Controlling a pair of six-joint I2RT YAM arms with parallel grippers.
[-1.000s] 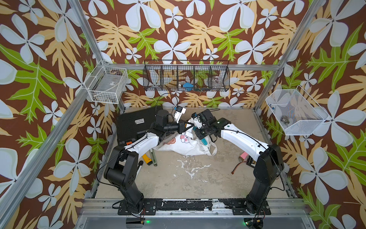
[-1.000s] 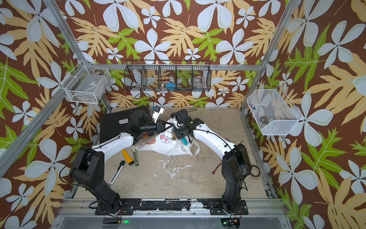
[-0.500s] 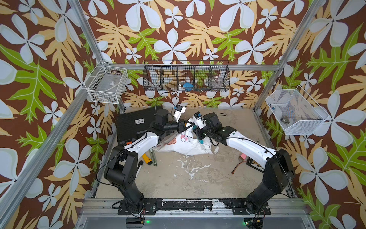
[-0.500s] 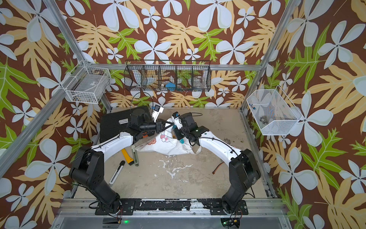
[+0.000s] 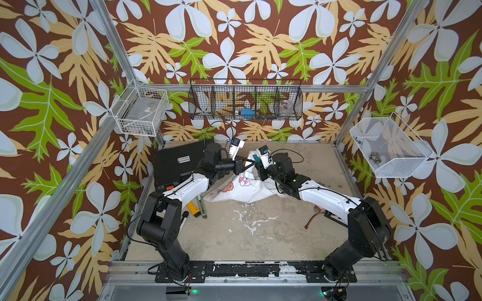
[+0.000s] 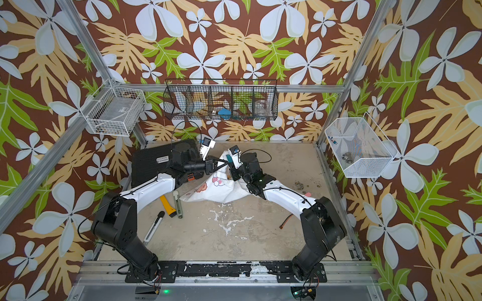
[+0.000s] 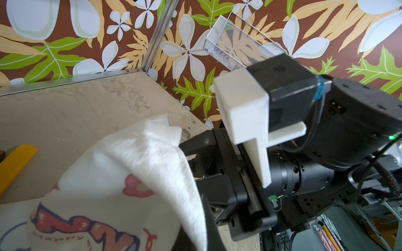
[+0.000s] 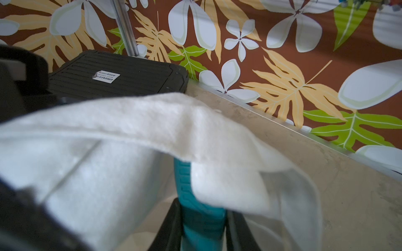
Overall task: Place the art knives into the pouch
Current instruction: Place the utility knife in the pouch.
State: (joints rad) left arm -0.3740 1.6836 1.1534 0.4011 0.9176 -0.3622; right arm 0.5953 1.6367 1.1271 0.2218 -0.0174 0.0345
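The white printed pouch (image 5: 242,187) (image 6: 216,187) lies crumpled at the back middle of the floor. One edge of it is pulled up by my left gripper (image 5: 251,163) (image 6: 224,162), which is shut on the cloth (image 7: 121,173). My right gripper (image 5: 258,163) (image 8: 203,219) faces it from the right, shut on the teal art knife (image 8: 185,180) (image 5: 256,158) (image 6: 229,157). In the right wrist view the knife's front end runs under the pouch's raised rim (image 8: 174,121), which hides the tip. The two grippers almost meet.
A black tool case (image 5: 180,161) (image 8: 117,76) stands behind my left arm. A yellow cutter (image 6: 167,207), a grey-green cutter (image 6: 178,204) and a white-and-black knife (image 6: 154,225) lie on the left. A reddish cable (image 5: 311,221) lies near my right arm. Wire baskets hang on the walls.
My right arm has stretched out and risen a little, bringing the teal knife up to the pouch's raised edge. My left gripper has kept its hold without moving.
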